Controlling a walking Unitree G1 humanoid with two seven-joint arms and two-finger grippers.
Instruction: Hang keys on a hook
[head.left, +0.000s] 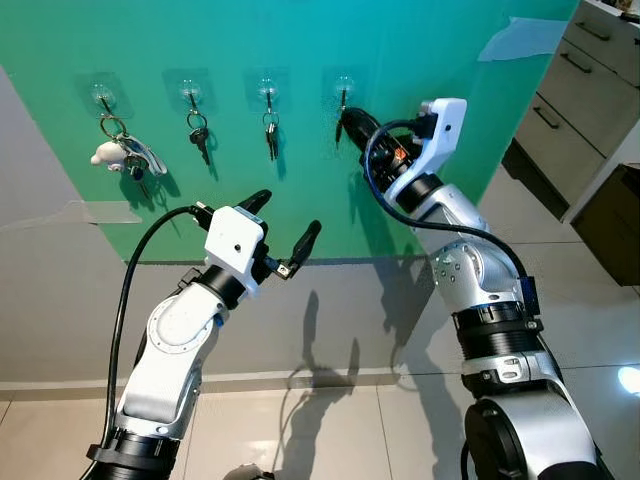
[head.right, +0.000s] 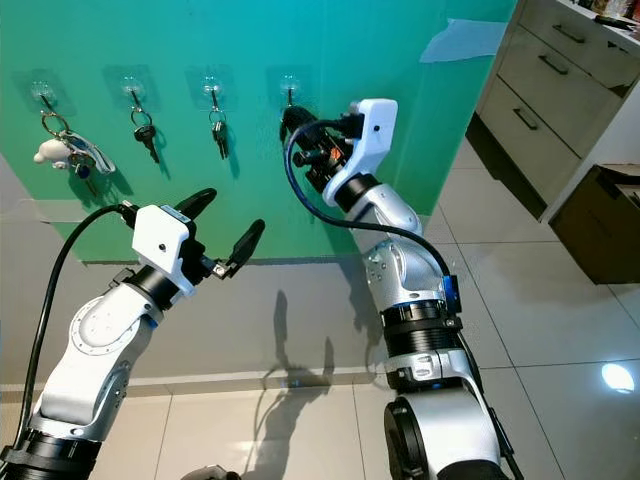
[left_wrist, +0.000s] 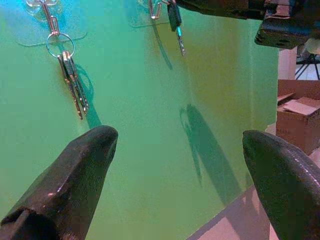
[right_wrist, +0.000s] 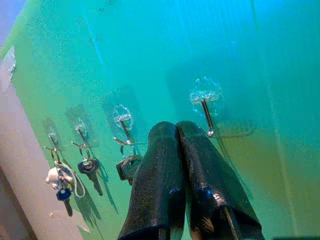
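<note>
A green board (head.left: 300, 180) on the wall carries a row of clear stick-on hooks. Its three left hooks hold a bunch with a white toy (head.left: 108, 153), a black key (head.left: 200, 135) and silver keys (head.left: 271, 135). My right gripper (head.left: 345, 122) reaches up to the fourth hook (head.left: 343, 90), its fingers (right_wrist: 165, 165) pressed shut. A black-headed key (left_wrist: 174, 17) hangs at their tips, right by that hook. Whether its ring is over the hook is hidden. My left gripper (head.left: 288, 215) hovers open and empty, lower and to the left, in front of the board.
Grey drawer cabinets (head.left: 575, 95) stand at the right. The grey wall (head.left: 60, 300) runs down to a glossy tiled floor (head.left: 330, 430). A cardboard box (left_wrist: 297, 120) sits beyond the board's right edge.
</note>
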